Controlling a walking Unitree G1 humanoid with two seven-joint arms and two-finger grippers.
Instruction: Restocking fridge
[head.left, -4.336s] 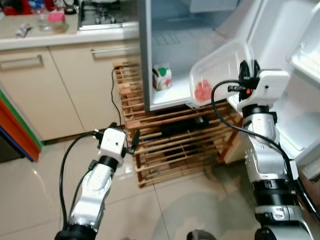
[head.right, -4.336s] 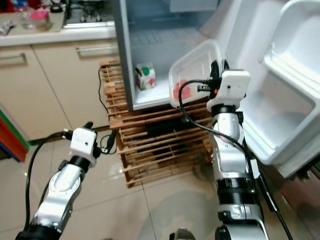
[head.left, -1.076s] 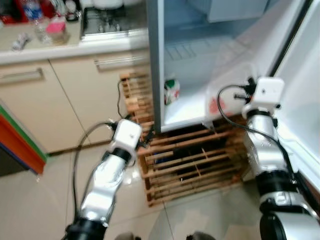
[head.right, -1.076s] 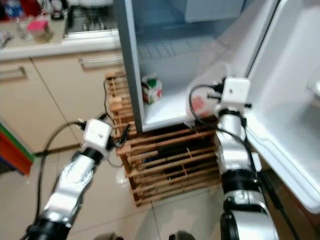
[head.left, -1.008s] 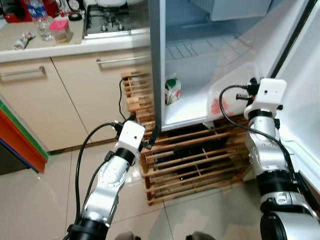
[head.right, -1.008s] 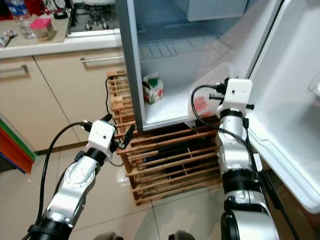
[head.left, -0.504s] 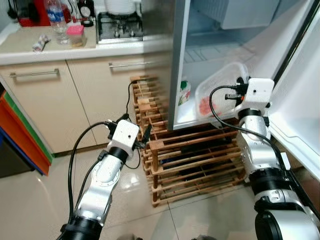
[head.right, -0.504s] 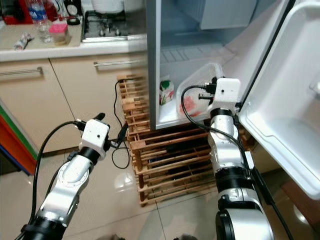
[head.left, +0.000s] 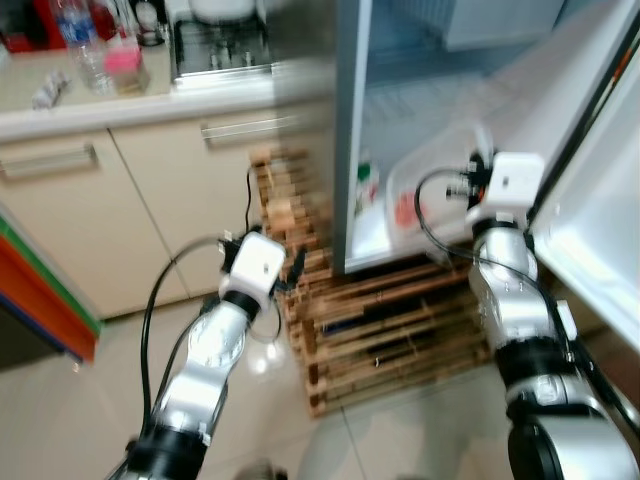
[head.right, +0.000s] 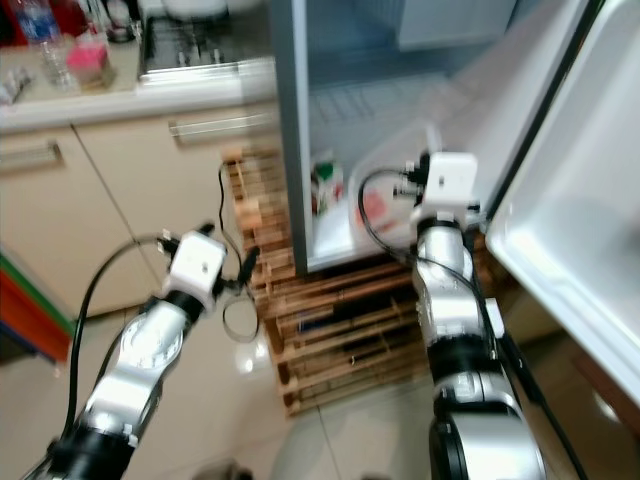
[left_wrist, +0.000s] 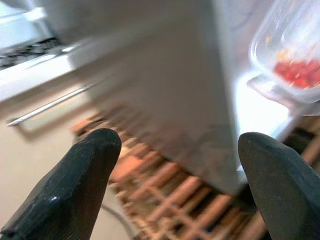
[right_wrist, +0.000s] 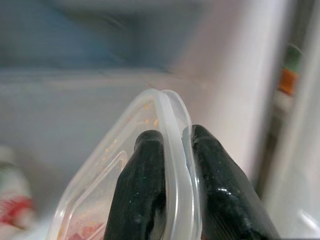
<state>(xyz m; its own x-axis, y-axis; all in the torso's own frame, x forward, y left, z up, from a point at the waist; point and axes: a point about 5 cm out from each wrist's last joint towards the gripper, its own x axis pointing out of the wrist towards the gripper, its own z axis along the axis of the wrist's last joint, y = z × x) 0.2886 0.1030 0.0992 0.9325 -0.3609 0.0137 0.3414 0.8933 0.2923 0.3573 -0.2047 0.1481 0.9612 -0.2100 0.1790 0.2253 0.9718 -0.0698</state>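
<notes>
Cupboards (head.left: 70, 200) run along my far left under the counter (head.left: 120, 95), everything a bit blurred. My left gripper (left_wrist: 177, 165) hangs low in front of the wooden rack (head.left: 390, 320), fingers (left_wrist: 75, 185) spread wide with nothing between them. Just beyond it stands the open fridge (head.right: 290, 130), a small carton (head.right: 325, 185) on its bottom shelf. Further right, my right gripper (right_wrist: 172, 150) pinches the rim of the clear plastic container (right_wrist: 125, 170), red food inside, held at the fridge opening just right of the carton, the door (head.right: 580, 200) swung wide on my right
</notes>
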